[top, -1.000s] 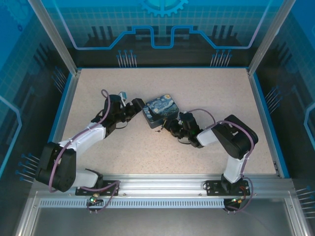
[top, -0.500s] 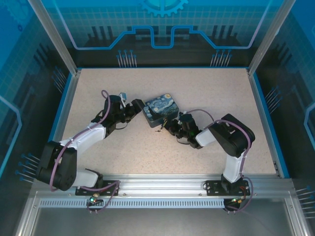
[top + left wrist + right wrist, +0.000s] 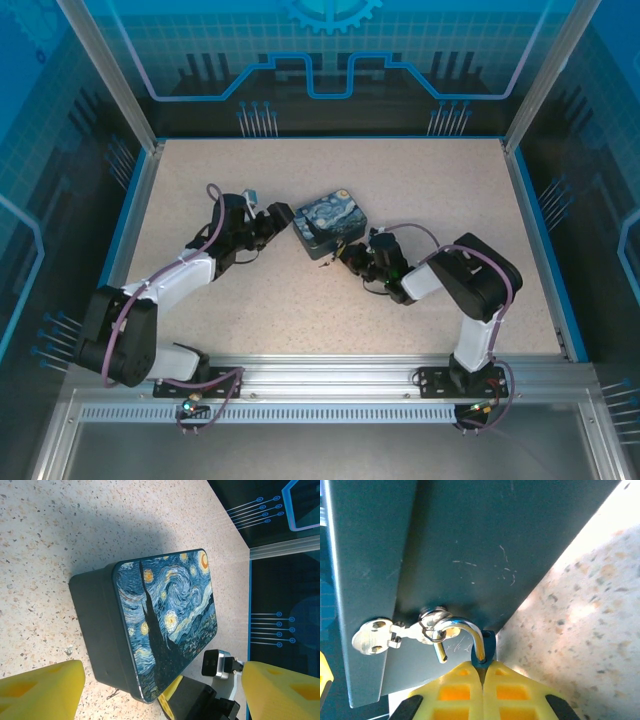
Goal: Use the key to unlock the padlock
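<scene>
The right gripper [image 3: 482, 666] pinches the padlock [image 3: 487, 641], shackle pointing away into the box [image 3: 328, 220] — the left gripper [image 3: 283, 222], jaws spread, flanks its left side.

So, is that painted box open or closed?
Closed: the painted box has its lid sitting flush on the dark base, with no gap along the edges in view.

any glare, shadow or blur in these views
Right wrist: table glares white beside the box, whose side is dark; the padlock shackle glints. Left wrist: soft shadow on the table beside the box. Top external: even light.
</scene>
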`<move>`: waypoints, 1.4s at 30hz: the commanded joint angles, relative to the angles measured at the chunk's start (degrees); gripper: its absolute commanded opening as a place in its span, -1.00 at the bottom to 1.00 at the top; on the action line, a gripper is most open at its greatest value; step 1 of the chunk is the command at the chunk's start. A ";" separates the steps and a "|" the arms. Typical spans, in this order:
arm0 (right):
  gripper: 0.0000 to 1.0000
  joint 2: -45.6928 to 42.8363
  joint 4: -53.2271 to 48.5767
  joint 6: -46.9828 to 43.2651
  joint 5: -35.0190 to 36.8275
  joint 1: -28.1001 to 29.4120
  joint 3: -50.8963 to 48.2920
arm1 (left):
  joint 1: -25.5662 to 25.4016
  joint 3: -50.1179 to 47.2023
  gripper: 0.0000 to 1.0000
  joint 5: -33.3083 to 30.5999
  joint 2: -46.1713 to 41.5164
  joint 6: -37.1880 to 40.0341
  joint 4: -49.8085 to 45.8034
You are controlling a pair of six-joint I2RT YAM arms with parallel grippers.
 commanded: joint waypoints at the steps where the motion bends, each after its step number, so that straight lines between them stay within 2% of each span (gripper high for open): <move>1: -0.91 -1.19 0.62 0.55 0.86 -1.93 -1.05 | 0.59 1.96 0.67 1.23 0.90 0.48 -1.45; 10: -0.91 -2.07 1.48 0.35 -0.01 -4.75 -1.52 | 0.59 2.60 0.67 1.84 2.25 -0.03 -0.33; 15: -0.92 -1.52 0.25 -0.44 -1.29 -5.18 -0.59 | -1.25 5.97 0.66 2.75 4.39 1.80 0.92; 20: -0.92 -1.17 -0.53 -0.36 -1.22 -4.87 -0.74 | -5.87 14.11 0.66 3.01 10.90 4.94 0.29; 29: -0.91 -1.83 -1.75 -0.83 -1.29 -4.90 -0.86 | -11.38 25.41 0.66 6.30 25.23 3.93 2.40; 42: -0.92 -2.18 0.62 -0.27 -1.19 -6.35 -2.49 | -11.90 22.57 0.66 4.05 29.12 4.61 -0.88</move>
